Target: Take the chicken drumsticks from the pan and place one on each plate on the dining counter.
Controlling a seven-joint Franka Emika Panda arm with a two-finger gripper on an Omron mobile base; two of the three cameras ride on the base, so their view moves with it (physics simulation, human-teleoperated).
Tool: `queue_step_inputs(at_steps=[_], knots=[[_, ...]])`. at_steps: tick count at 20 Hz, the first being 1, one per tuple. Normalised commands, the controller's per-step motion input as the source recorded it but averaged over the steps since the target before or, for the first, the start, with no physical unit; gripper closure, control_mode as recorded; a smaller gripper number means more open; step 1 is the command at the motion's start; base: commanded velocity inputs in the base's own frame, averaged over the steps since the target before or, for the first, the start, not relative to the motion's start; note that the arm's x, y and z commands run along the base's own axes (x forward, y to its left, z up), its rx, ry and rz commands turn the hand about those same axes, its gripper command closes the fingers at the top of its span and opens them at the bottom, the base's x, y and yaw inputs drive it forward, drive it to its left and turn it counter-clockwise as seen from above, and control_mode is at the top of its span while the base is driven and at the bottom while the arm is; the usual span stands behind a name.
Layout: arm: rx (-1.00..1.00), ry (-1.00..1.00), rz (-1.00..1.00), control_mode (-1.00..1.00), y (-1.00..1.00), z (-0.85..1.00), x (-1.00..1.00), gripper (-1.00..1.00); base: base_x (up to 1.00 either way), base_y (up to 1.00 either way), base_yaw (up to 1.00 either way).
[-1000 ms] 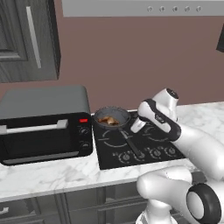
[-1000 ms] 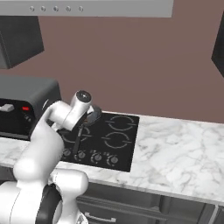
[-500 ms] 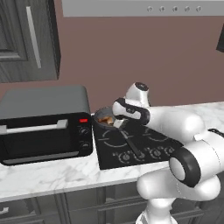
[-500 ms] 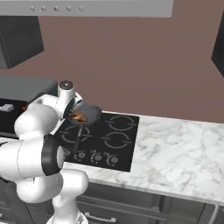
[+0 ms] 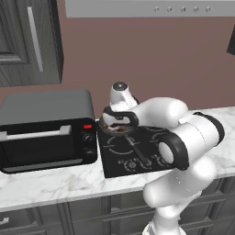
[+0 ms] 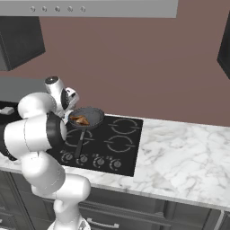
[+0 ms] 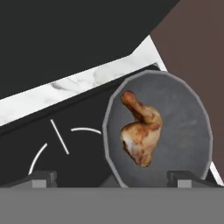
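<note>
A dark grey pan (image 7: 175, 131) sits on the back left burner of the black cooktop (image 6: 117, 143), its thin black handle (image 6: 80, 143) pointing toward the front. One golden-brown chicken drumstick (image 7: 141, 129) lies in the pan, also visible as a brown lump, the drumstick (image 6: 80, 119). My gripper (image 7: 114, 178) hangs just above the pan's near rim, open wide, with nothing between its fingertips (image 7: 41, 177). In the left base view the hand and forearm cover most of the pan (image 5: 118, 131). The plates and the dining counter are out of view.
A black toaster oven (image 5: 46, 128) stands right beside the cooktop on the left. The marble countertop (image 6: 179, 157) runs off to the right. The brown wall is close behind, with a range hood (image 6: 103, 8) and dark cabinets (image 5: 27, 41) overhead.
The arm has swung left, from the right of the pan to directly over it. The pan and drumstick have not moved.
</note>
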Motion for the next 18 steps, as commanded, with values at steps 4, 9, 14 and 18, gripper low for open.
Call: queue_step_inputs(at_steps=[4,9,14,18], knots=[[-0.01,0.01,0.1,-1.0,0.0,-0.03,0.54,-1.0,0.0,0.0,0.0],[0.0,0.0,0.23,-1.0,-0.02,-0.07,0.22,-1.0,0.0,0.0,0.0],[0.0,0.0,0.29,-1.0,0.0,-0.15,0.0,-1.0,0.0,0.0,0.0],[0.0,0.02,0.25,-1.0,0.0,-0.17,0.16,-1.0,0.0,0.0,0.0]])
